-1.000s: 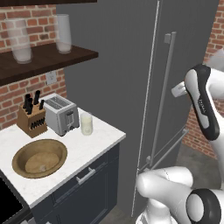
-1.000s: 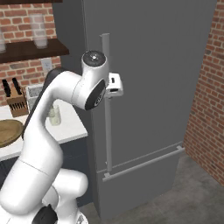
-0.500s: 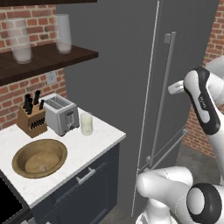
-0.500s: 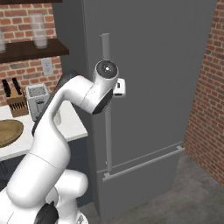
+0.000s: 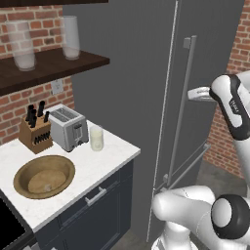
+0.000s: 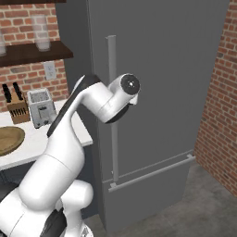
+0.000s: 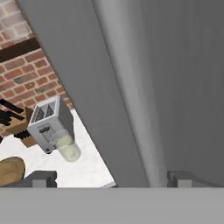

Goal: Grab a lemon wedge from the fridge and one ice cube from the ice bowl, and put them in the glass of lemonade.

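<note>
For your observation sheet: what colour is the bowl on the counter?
Tan-brown wood; the bowl shows best in the left base view.

A home kitchen, rendered. Red brick walls (image 5: pixel 19 122) back a white table (image 5: pixel 105 161) over dark navy cabinets (image 5: pixel 93 210) with a bar pull. On the table stand a toaster (image 5: pixel 68 128), a knife block (image 5: pixel 35 133), a glass of lemonade (image 5: pixel 96 138) and a wooden bowl (image 5: pixel 44 177). A dark wooden shelf (image 5: pixel 53 66) above carries frosted glasses (image 5: pixel 71 36). A tall matte grey fridge (image 6: pixel 162 92) with a long bar handle (image 6: pixel 112 106) stands beside the table, its door closed.
</note>
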### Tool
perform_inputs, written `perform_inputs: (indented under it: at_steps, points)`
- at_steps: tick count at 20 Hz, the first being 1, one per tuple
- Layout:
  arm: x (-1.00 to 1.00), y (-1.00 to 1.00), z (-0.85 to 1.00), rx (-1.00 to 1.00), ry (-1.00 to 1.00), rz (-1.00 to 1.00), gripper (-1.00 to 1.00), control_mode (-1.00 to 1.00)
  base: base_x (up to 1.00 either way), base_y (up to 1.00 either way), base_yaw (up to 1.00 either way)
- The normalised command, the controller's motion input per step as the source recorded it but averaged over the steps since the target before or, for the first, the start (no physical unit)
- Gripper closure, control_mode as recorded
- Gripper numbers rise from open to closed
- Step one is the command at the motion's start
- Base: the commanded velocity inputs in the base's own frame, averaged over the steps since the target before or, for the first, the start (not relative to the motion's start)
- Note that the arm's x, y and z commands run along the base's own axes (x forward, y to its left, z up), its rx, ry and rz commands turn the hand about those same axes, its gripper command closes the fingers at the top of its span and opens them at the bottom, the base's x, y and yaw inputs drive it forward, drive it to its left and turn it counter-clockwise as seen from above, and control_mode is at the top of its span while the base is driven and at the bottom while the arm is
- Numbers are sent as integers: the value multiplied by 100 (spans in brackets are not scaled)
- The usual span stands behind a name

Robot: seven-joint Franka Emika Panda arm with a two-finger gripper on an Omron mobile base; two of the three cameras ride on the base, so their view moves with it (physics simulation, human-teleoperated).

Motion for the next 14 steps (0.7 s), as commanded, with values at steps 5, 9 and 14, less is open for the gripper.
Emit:
perform_inputs:
  at_steps: [5,9,14]
  points:
    - [15,0,0,2,-11,5,-100,-100,0,0,0]
    - [34,0,11,0,1,1,-100,-100,0,0,0]
    - [22,4,43,0,3,0,-100,-100,0,0,0]
